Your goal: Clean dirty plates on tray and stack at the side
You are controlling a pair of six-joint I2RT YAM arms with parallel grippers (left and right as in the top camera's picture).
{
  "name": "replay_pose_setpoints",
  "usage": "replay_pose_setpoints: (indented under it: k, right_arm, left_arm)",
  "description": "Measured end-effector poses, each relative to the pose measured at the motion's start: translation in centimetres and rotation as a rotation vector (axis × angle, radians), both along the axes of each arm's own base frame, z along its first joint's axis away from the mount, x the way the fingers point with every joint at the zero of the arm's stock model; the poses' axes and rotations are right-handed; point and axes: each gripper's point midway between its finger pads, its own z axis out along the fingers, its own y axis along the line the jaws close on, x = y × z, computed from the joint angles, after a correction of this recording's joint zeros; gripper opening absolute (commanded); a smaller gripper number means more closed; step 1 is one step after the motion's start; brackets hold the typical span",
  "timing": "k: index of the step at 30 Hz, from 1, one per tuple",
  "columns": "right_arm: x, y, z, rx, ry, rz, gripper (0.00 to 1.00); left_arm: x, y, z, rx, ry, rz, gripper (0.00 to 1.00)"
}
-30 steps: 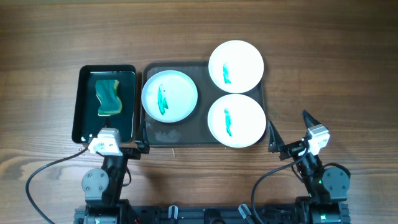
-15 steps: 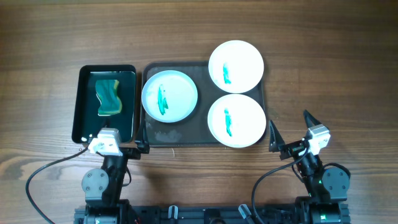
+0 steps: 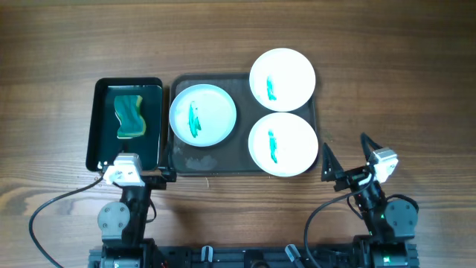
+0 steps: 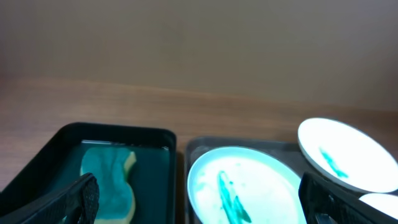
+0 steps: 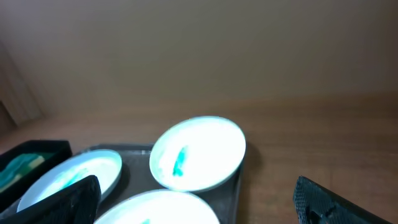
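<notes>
We look down from above on a brown wooden bench [image 3: 372, 45]. Near its middle lies the large dark grey tray [image 3: 223, 162], its long side running left to right. Three small white plates sit on it side by side, unstacked, each marked with a short teal-green smear.

The left plate [image 3: 202, 115] lies at the tray's left end, its edge reaching the left rim. The far right plate [image 3: 282, 80] sits at the far right corner and hangs out past the tray's far rim. From the right wrist camera it looks tipped up on that rim. The near right plate [image 3: 282, 144] fills the near right corner, just beside the far one. Those two touch.

Close alongside the tray on its left is a smaller black tray [image 3: 92, 126]. It holds a green and yellow sponge [image 3: 129, 117] with a wavy outline.

Both arms sit at the near edge of the bench. The left gripper [image 3: 135, 175] is at the near end of the black tray, reaching across to the big tray's near left corner. Its fingers are spread wide and hold nothing. The right gripper [image 3: 343, 143] is just right of the big tray's near right corner, apart from it. Its fingers are likewise spread wide and empty. Neither gripper touches a plate.
</notes>
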Motion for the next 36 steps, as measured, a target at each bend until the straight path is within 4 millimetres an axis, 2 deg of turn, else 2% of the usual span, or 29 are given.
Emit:
replay_pose_setpoints:
  k: [2,4,6,7,9,13,14,15,18,21,24,28,32,36]
  right_arm:
    - [0.1,0.1,-0.4,0.003,0.04,0.006,1.0]
    - [0.3,0.2,0.0,0.006,0.068,0.012,1.0]
    - [0.9,0.5,1.6,0.006,0.123,0.026,1.0]
    - [1.1,0.5,2.0,0.007,0.133,0.029,1.0]
    - [2.0,0.6,2.3,0.008,0.218,0.033,1.0]
    - [4.4,1.2,3.6,0.018,0.414,0.065,1.0]
    - [4.9,1.6,4.1,0.023,0.448,0.09,1.0]
    - [6.0,1.9,5.1,0.021,0.487,0.106,1.0]
    - [7.2,3.2,6.0,-0.028,0.641,0.21,1.0]
    - [8.6,3.8,6.9,-0.074,0.722,0.282,1.0]
    - [9.3,4.8,7.6,-0.074,0.714,0.358,0.99]
    - [9.0,5.6,6.8,-0.045,0.758,0.412,0.99]
    - [9.5,5.9,5.5,-0.019,0.817,0.391,0.93]
    - [9.6,8.7,2.8,-0.049,0.943,0.365,0.83]
  left_arm:
    - [-0.1,0.2,-0.2,0.004,0.025,0.012,1.0]
    - [-0.1,0.3,0.2,0.005,0.053,0.016,1.0]
    - [0.0,0.2,1.3,0.007,0.094,0.012,1.0]
    - [0.2,0.2,2.7,0.007,0.093,0.01,1.0]
    - [0.2,-0.1,3.5,0.005,0.187,-0.007,1.0]
    - [1.8,-0.3,6.8,0.002,0.354,-0.019,1.0]
    - [2.0,-0.3,7.1,0.002,0.394,-0.021,1.0]
    - [2.5,-0.5,7.7,-0.002,0.506,-0.032,1.0]
    - [3.4,-0.7,7.9,-0.01,0.706,-0.044,1.0]
    - [5.4,-1.2,9.0,-0.038,0.804,-0.06,1.0]
    - [7.4,-2.1,10.3,-0.113,0.806,-0.088,1.0]
    - [8.3,-3.2,10.0,-0.185,0.826,-0.122,1.0]
    - [8.5,-3.4,9.5,-0.208,0.844,-0.125,1.0]
    - [8.9,-2.3,9.4,-0.201,0.84,-0.053,0.99]
